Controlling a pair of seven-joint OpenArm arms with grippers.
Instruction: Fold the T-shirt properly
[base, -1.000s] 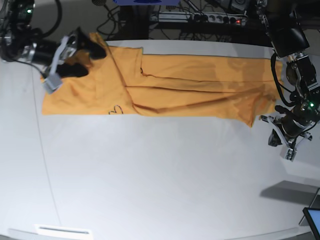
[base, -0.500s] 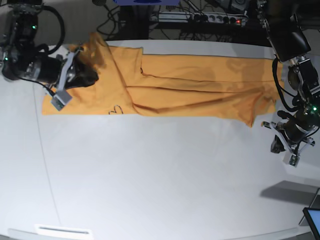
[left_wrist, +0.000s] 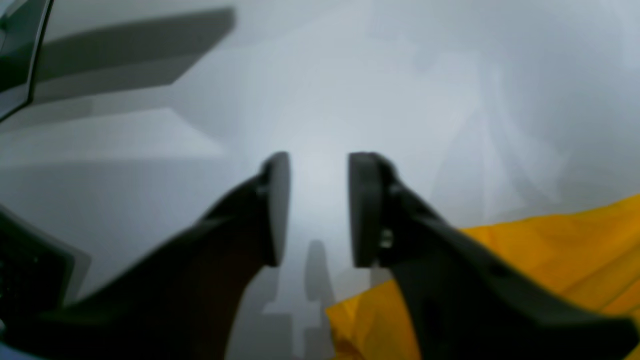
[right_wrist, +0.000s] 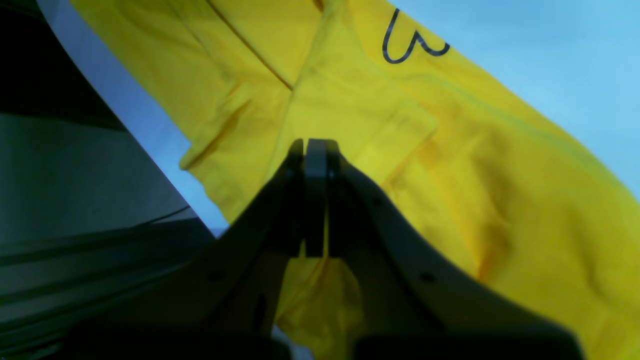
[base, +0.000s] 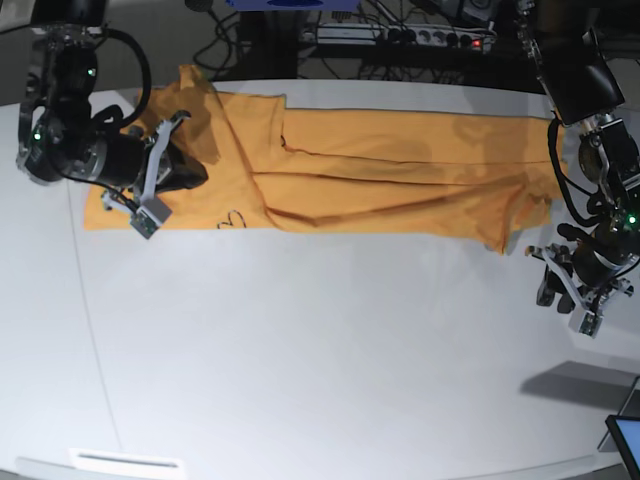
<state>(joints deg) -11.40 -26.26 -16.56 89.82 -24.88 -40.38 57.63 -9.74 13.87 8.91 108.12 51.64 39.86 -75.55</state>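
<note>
Since the earlier frame our right fingers (right_wrist: 315, 197) have clamped together in the air above the T-shirt (base: 400, 170); left fingers (left_wrist: 320, 207) stand apart, beside its hem. We should open the right fingers and go down to grasp the T-shirt.

You have one T-shirt (base: 380, 165) on one white table (base: 320, 350), and it bears one small dark heart mark (base: 232, 219). You have two arms, each ending in one gripper: the left gripper (base: 562, 290) and the right gripper (base: 185, 165).

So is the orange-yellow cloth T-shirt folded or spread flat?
Partly folded: the orange-yellow cloth T-shirt lies as a long narrow strip, with layers overlapping lengthwise.
</note>
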